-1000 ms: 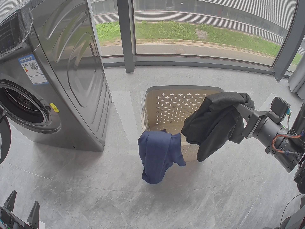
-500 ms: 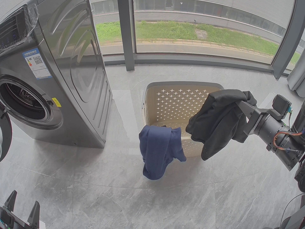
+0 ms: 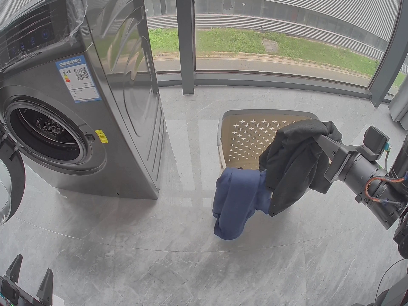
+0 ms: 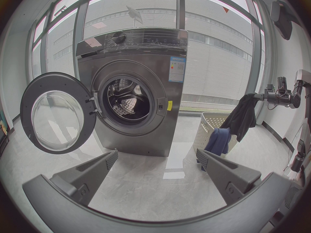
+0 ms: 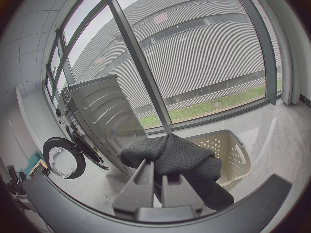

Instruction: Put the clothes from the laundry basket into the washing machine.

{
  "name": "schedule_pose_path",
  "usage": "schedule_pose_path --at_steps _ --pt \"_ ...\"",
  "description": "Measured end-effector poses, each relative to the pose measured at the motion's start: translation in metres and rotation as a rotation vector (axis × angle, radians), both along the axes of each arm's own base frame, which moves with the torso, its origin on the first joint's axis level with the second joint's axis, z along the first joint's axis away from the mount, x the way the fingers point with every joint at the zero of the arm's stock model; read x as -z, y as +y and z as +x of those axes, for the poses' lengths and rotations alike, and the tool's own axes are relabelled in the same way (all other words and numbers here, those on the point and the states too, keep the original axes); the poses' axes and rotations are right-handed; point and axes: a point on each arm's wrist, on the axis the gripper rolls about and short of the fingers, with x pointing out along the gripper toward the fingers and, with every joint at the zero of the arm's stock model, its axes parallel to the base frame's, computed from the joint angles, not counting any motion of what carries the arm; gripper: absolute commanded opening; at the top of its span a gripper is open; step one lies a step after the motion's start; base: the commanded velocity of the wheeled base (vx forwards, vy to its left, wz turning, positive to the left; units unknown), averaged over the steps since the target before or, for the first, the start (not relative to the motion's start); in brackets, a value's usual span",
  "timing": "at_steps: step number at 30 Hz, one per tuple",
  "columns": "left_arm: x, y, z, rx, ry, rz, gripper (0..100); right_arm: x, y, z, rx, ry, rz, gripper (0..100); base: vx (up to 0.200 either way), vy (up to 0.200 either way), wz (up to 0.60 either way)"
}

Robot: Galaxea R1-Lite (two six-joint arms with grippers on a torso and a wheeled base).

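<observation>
Now my right gripper [image 5: 157,170] jaws clamped on black garment [image 3: 293,166]: likely soft, limp, light; bunched fold grips best

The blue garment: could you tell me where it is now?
In the head view, the blue garment hangs over the near rim of the laundry basket, right of the washing machine, just left of the black garment in the right tool.

Grey cylindrical right arm [image 3: 356,171], orange cable [image 3: 382,179], dark wedge-fingered claw [image 3: 318,140].

Perhaps laundry room: washing machine [image 3: 80,120], basket [image 3: 250,137]
</observation>
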Motion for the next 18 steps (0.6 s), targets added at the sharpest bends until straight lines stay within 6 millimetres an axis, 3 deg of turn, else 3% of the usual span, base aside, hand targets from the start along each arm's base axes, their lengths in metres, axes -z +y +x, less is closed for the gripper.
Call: schedule_pose_path --at_steps 10,18 --pt "0.0000 0.0000 0.0000 0.000 0.000 0.000 100 -0.0011 0.0010 -0.0001 -0.005 -0.006 0.004 0 0.000 0.200 0.00" --pt "0.0000 0.0000 0.0000 -0.001 0.000 0.000 100 -0.0040 0.0003 -0.0002 -0.003 -0.016 0.010 0 -0.025 0.000 0.00"
